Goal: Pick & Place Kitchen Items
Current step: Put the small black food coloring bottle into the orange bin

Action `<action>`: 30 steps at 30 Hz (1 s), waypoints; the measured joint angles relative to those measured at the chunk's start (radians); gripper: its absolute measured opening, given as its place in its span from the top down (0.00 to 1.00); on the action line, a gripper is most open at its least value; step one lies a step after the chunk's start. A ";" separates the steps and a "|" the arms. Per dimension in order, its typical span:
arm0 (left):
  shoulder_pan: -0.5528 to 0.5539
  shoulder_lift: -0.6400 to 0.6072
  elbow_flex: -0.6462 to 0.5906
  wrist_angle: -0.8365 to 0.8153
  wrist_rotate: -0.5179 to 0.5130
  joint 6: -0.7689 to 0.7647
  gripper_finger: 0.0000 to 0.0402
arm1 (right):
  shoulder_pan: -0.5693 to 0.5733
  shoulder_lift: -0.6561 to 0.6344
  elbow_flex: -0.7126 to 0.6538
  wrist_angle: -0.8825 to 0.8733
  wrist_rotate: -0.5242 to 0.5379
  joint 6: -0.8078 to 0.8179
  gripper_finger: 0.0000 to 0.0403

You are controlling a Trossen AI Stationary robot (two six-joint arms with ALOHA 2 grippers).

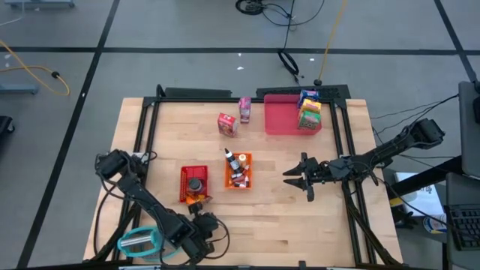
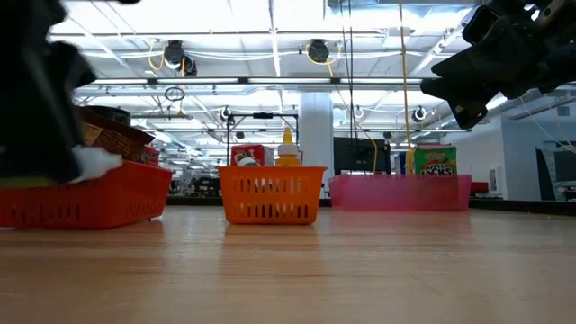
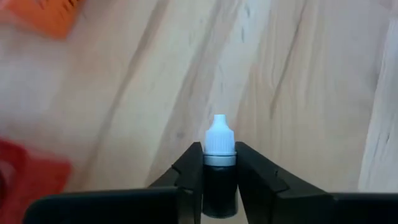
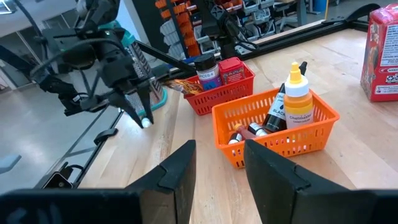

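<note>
Pale wooden tabletop [image 1: 300,225] is lying beneath both arms. Right gripper [image 1: 298,178] is hovering with fingers parted around nothing, beside the orange bin [image 1: 238,171]. Left gripper [image 3: 219,180] is pinching a small white-capped dark bottle [image 3: 219,155] between its fingers.

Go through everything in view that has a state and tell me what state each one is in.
left gripper: fingers shut on the small dark bottle
small dark bottle: held, white cap on
right gripper: fingers apart, holding nothing
orange basket: holds bottles
red basket: holds a dark can
pink tray: cartons at one end
</note>
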 joint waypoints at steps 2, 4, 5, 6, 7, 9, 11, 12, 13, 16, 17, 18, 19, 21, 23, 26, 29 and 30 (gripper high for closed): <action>0.007 0.000 0.020 -0.003 -0.014 0.034 0.83 | 0.000 0.000 0.000 0.000 0.000 0.000 0.68; 0.013 0.000 0.043 -0.003 -0.027 0.069 0.86 | 0.000 0.000 0.000 0.000 0.000 0.000 0.68; 0.017 0.000 0.055 -0.003 -0.033 0.090 0.88 | 0.000 0.000 0.000 0.000 0.000 0.000 0.68; 0.020 -0.001 0.069 -0.004 -0.036 0.113 0.89 | 0.000 0.000 0.000 0.000 0.000 0.000 0.68; 0.023 -0.001 0.082 -0.005 -0.039 0.139 0.89 | 0.000 0.000 0.000 0.000 0.000 0.000 0.68; 0.032 -0.001 0.114 -0.013 -0.062 0.189 0.89 | 0.000 0.000 0.000 0.000 0.000 0.000 0.68; 0.041 -0.002 0.144 -0.023 -0.089 0.233 0.86 | 0.000 0.000 0.000 0.000 0.000 0.000 0.68; 0.048 -0.002 0.158 -0.030 -0.100 0.252 0.85 | 0.000 0.000 0.000 0.000 0.000 0.000 0.68; 0.054 -0.002 0.172 -0.041 -0.112 0.271 0.84 | 0.000 0.000 0.000 0.000 0.000 0.000 0.68; 0.076 -0.003 0.205 -0.065 -0.144 0.327 0.82 | 0.000 0.000 0.000 0.000 0.000 0.000 0.68; 0.086 -0.003 0.213 -0.071 -0.153 0.346 0.82 | 0.000 0.000 0.000 0.000 0.000 0.000 0.68; 0.094 -0.003 0.219 -0.079 -0.162 0.364 0.82 | 0.000 0.000 0.000 0.000 0.000 0.000 0.68; 0.106 -0.003 0.224 -0.087 -0.167 0.380 0.82 | 0.000 0.000 0.000 0.000 0.000 0.000 0.68; 0.129 -0.003 0.229 -0.092 -0.171 0.410 0.82 | 0.000 0.000 0.000 0.000 0.000 0.000 0.68; 0.157 -0.003 0.229 -0.093 -0.172 0.434 0.82 | 0.000 0.000 0.000 0.000 0.000 0.000 0.68; 0.203 -0.003 0.229 -0.114 -0.173 0.453 0.81 | 0.000 0.000 0.000 0.000 0.000 0.000 0.68; 0.252 -0.003 0.229 -0.141 -0.174 0.463 0.81 | 0.000 0.000 0.000 0.000 0.000 0.000 0.68; 0.268 -0.003 0.229 -0.151 -0.174 0.466 0.81 | 0.000 0.000 0.000 0.000 0.000 0.000 0.68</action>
